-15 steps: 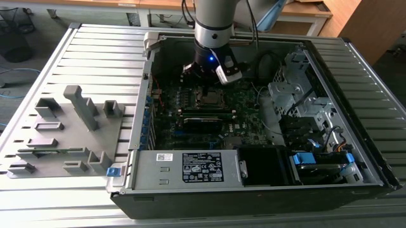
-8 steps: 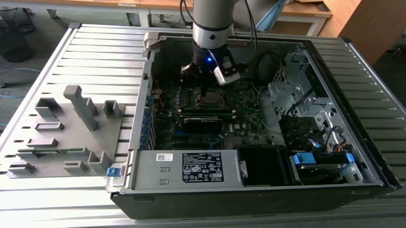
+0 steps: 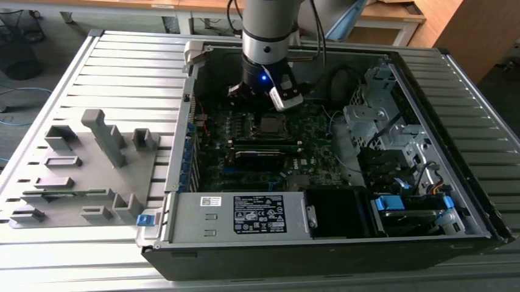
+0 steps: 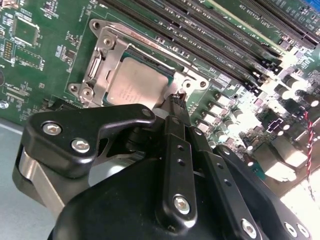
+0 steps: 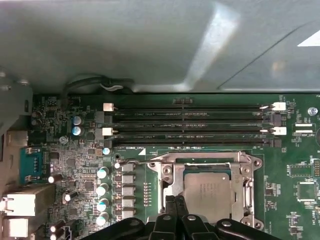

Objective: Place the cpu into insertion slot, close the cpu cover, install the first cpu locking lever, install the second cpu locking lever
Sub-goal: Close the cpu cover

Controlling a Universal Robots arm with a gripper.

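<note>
The cpu [image 4: 132, 87] [image 5: 206, 190], a silver-tan square chip, lies flat in the insertion slot [image 3: 267, 125] on the green motherboard. The silver cpu cover [image 4: 107, 45] [image 5: 246, 175] lies down around it as a frame. A thin wire locking lever [image 5: 132, 162] sticks out sideways from one corner of the socket. My gripper [image 4: 176, 98] [image 5: 175, 201] is low over the socket's edge beside the chip. Its black fingers are pressed together, with nothing clearly held between them. In the exterior view the gripper [image 3: 260, 108] hangs inside the open case, just behind the socket.
Long black memory slots [image 5: 190, 125] [image 4: 225, 35] run along one side of the socket. Silver capacitors [image 5: 102, 190] stand beside it. Power supply [image 3: 243, 213], drive cage [image 3: 382, 121] and cables [image 3: 341, 79] crowd the case. A grey fixture block [image 3: 89, 170] sits at the exterior view's left.
</note>
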